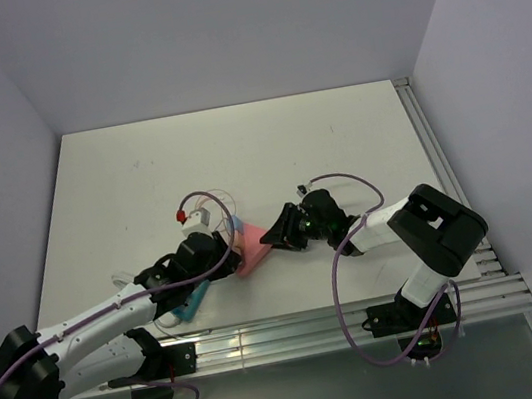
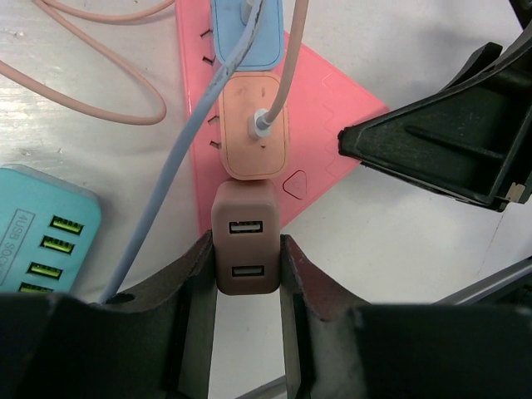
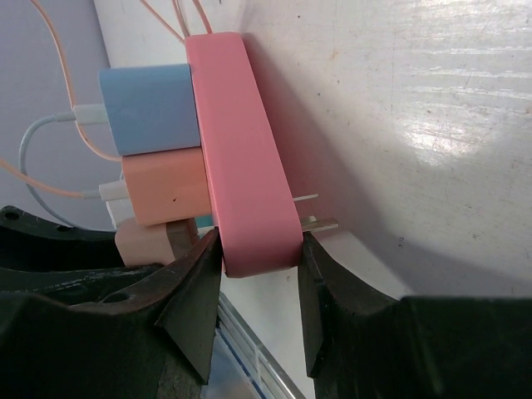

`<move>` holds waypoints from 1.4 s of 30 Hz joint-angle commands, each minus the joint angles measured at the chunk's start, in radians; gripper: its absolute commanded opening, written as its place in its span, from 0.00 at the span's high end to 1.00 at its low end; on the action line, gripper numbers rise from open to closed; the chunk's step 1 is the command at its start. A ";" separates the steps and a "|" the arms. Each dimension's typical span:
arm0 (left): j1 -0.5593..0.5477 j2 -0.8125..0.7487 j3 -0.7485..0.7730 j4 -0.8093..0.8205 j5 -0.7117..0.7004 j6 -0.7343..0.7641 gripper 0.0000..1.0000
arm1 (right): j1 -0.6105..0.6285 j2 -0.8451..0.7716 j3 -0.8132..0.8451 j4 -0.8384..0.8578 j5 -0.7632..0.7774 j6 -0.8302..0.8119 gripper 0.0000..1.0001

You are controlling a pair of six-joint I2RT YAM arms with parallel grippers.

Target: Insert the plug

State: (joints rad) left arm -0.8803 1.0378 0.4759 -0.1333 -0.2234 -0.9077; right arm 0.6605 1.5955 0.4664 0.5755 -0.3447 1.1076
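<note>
A pink power strip (image 2: pixel 324 108) stands on edge on the white table. A blue charger (image 2: pixel 245 33) and an orange charger (image 2: pixel 253 125) are plugged into it, each with a cable. My left gripper (image 2: pixel 246 243) is shut on a mauve two-port USB charger (image 2: pixel 247 249), which sits against the strip's face just below the orange one; its prongs are hidden. My right gripper (image 3: pixel 261 245) is shut on the end of the pink strip (image 3: pixel 249 158), whose own metal prongs (image 3: pixel 320 223) stick out beside the right finger. In the top view both grippers (image 1: pixel 223 257) (image 1: pixel 274 237) meet at the strip (image 1: pixel 252 257).
A teal USB hub (image 2: pixel 41 241) lies on the table left of my left gripper. Loose pink and blue cables (image 1: pixel 208 201) loop behind the strip. An aluminium rail (image 1: pixel 346 320) runs along the near table edge. White walls enclose the table.
</note>
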 commanded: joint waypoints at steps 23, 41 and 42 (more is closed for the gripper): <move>0.000 0.307 0.089 -0.037 0.071 0.049 1.00 | 0.044 0.066 0.055 -0.198 0.061 -0.104 1.00; 0.000 0.389 0.090 0.017 0.104 0.039 0.90 | 0.045 0.070 0.058 -0.207 0.072 -0.104 1.00; 0.000 0.381 0.093 0.015 0.101 0.044 0.83 | 0.044 0.067 0.060 -0.209 0.073 -0.104 1.00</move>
State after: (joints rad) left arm -0.8566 1.3392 0.5930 0.0299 -0.2714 -0.8509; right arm 0.6453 1.6203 0.5308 0.5457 -0.1932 1.0798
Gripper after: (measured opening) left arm 0.349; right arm 0.461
